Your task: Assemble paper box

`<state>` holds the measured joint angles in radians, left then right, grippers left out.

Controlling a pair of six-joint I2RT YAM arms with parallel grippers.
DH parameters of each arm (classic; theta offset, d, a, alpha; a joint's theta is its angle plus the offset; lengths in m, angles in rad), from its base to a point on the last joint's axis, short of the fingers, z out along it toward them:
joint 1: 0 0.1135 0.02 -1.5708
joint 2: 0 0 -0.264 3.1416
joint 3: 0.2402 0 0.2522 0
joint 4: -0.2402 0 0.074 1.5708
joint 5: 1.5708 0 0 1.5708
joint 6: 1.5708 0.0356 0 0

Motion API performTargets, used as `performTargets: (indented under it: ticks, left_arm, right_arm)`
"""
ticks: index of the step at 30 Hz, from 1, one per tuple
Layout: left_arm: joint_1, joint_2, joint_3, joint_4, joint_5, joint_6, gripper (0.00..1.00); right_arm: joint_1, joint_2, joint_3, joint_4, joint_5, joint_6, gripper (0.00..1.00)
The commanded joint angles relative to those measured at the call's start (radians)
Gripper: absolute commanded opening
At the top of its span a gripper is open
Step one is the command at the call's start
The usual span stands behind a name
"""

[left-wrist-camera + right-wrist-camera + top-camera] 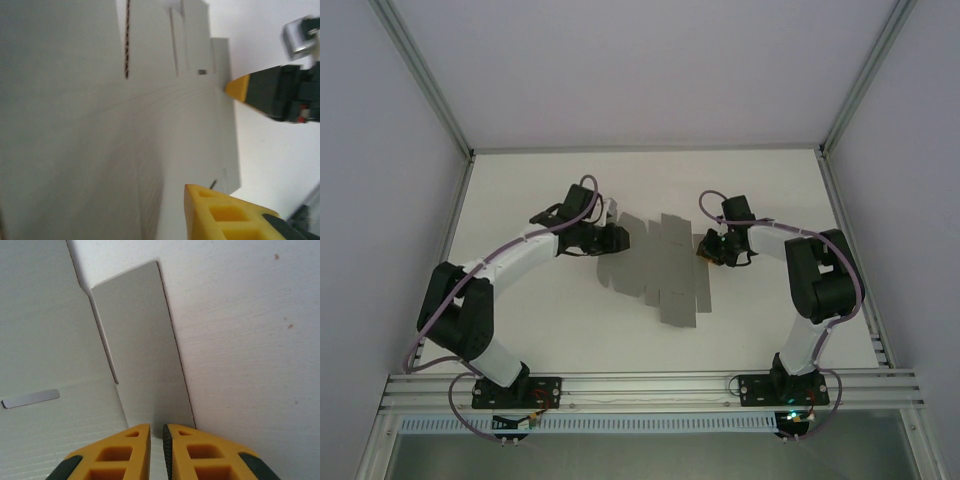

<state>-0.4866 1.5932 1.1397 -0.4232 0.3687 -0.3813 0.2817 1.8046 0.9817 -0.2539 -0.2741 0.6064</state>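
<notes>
The paper box [660, 265] is a flat grey die-cut sheet lying on the white table [540, 310] between my two arms. My left gripper [613, 238] is at the sheet's left edge. In the left wrist view the sheet [100, 125] rises close to the camera and hides one finger, while the other yellow finger [220, 212] shows at the bottom. My right gripper [156, 429] is at the sheet's right edge, its fingers nearly together over the far half of a narrow flap [140, 350]. Its yellow tip [235, 87] touches the sheet's far edge in the left wrist view.
White walls with metal frame posts [430, 90] enclose the table. An aluminium rail [650, 390] carries both arm bases along the near edge. Bare white tabletop [250, 340] lies to the right of the flap.
</notes>
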Motion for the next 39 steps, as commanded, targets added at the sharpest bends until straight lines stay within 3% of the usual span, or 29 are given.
performTargets:
  ticks: [1,7,12,16,19,23,25,27,28,33,36,39]
  left_arm:
    - [-0.095,0.048,0.076,-0.103,-0.139,0.078,0.26]
    - [-0.197,0.146,0.196,-0.258,-0.395,0.091,0.15]
    - [-0.238,0.182,0.227,-0.265,-0.446,0.075,0.15]
    - [-0.238,0.183,0.244,-0.285,-0.518,0.064,0.05]
    - [-0.238,0.135,0.228,-0.247,-0.515,0.099,0.00]
    - [-0.237,-0.010,0.145,-0.111,-0.475,0.159,0.00]
    - [-0.231,-0.091,0.112,-0.056,-0.463,0.186,0.00]
    - [-0.222,-0.167,0.090,-0.015,-0.423,0.205,0.00]
    - [-0.218,-0.200,0.081,0.003,-0.405,0.210,0.00]
    - [-0.193,-0.350,0.066,0.074,-0.331,0.209,0.00]
    - [-0.182,-0.415,0.053,0.121,-0.320,0.180,0.00]
    - [-0.176,-0.467,0.027,0.197,-0.234,0.165,0.00]
  right_arm:
    - [0.026,0.075,-0.054,-0.055,-0.004,0.008,0.18]
    - [0.029,0.055,-0.059,-0.040,0.005,0.017,0.18]
    - [0.030,0.003,-0.054,-0.037,0.004,0.010,0.23]
    - [0.029,-0.076,-0.044,-0.052,0.021,-0.010,0.32]
    - [0.021,-0.145,-0.040,-0.069,0.038,-0.041,0.37]
    - [-0.026,-0.274,-0.061,-0.045,0.012,-0.088,0.59]
    - [-0.073,-0.350,-0.086,-0.009,-0.037,-0.108,0.73]
    - [-0.120,-0.424,-0.119,0.039,-0.111,-0.146,0.96]
    - [-0.143,-0.456,-0.133,0.063,-0.146,-0.157,1.00]
    - [-0.222,-0.577,-0.172,0.182,-0.315,-0.165,1.00]
    - [-0.226,-0.630,-0.175,0.211,-0.374,-0.169,1.00]
    - [-0.228,-0.656,-0.197,0.293,-0.439,-0.158,1.00]
